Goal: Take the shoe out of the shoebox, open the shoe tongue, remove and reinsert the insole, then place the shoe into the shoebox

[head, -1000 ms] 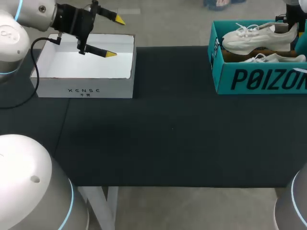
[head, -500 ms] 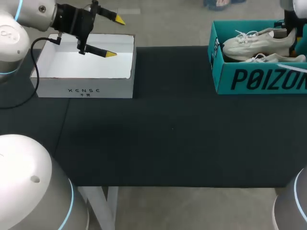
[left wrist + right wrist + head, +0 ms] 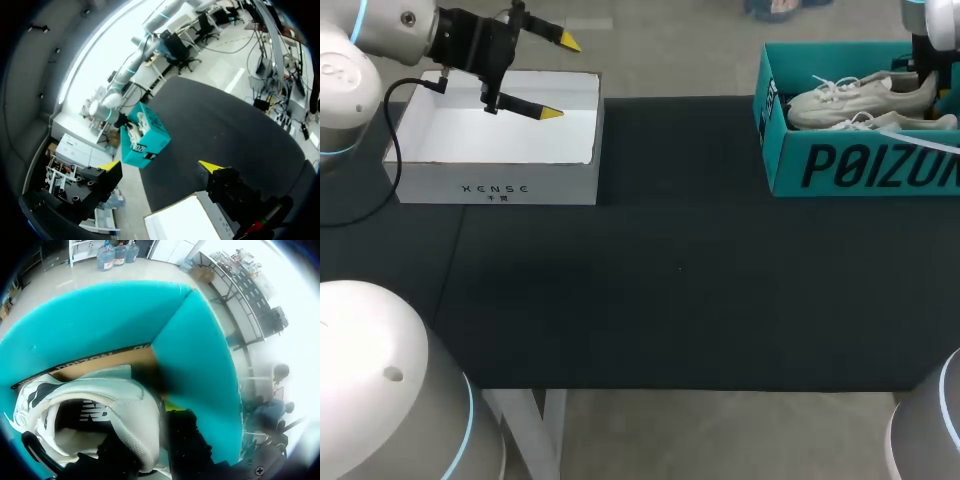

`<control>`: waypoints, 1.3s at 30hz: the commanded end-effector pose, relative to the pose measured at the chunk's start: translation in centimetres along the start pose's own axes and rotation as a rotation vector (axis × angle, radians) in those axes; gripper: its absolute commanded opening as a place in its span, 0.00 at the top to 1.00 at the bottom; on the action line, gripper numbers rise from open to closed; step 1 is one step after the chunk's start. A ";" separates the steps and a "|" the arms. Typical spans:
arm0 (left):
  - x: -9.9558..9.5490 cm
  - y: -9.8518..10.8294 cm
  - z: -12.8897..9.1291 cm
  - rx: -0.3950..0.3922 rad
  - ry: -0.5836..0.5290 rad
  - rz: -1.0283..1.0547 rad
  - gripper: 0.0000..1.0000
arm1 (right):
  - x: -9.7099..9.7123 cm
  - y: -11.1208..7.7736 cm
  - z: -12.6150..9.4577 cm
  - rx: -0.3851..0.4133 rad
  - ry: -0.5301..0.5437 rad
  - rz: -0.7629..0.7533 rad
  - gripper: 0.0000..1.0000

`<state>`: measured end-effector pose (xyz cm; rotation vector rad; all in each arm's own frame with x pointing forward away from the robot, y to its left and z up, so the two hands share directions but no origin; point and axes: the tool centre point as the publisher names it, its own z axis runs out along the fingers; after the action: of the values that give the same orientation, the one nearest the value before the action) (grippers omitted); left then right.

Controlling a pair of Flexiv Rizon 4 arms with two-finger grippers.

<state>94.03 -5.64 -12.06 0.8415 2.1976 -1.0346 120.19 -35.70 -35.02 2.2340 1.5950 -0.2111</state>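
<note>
A black table (image 3: 670, 280) was seen from above, with two open boxes set along its far edge. A white box (image 3: 495, 185) was placed toward 10 o'clock on the table, and a teal shoebox (image 3: 860, 165) toward 2 o'clock, the two well apart. In the left wrist view the shoebox (image 3: 145, 142) was seen far ahead across the table (image 3: 225, 130), with the white box (image 3: 185, 222) just under the fingers.

Inside the shoebox, a pale shoe (image 3: 860, 95) was held upright, toe toward 9 o'clock, and a second shoe (image 3: 895, 122) was seen beside it on the near side.

The left gripper (image 3: 559, 76) was held above the white box, its yellow tips spread wide and nothing between them (image 3: 160, 165). In the right wrist view, the right gripper (image 3: 155, 440) was closed on the heel of the shoe (image 3: 125, 405), one dark finger inside the collar and one outside, within the shoebox (image 3: 100, 320).
</note>
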 end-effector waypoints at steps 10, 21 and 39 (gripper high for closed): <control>0.0 0.0 0.0 -0.002 0.000 0.000 0.00 | 0.2 0.6 1.5 0.047 -0.025 0.009 0.80; 0.0 0.0 0.0 -0.002 0.000 0.000 0.00 | -0.9 0.0 -2.2 0.008 0.019 0.004 0.54; 0.0 0.0 0.0 -0.002 0.000 0.000 0.00 | 0.0 -3.1 -12.2 -0.124 0.304 -0.333 0.00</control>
<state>94.03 -5.64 -12.07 0.8414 2.1977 -1.0346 120.19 -30.21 -26.68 2.0592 2.0367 -0.0067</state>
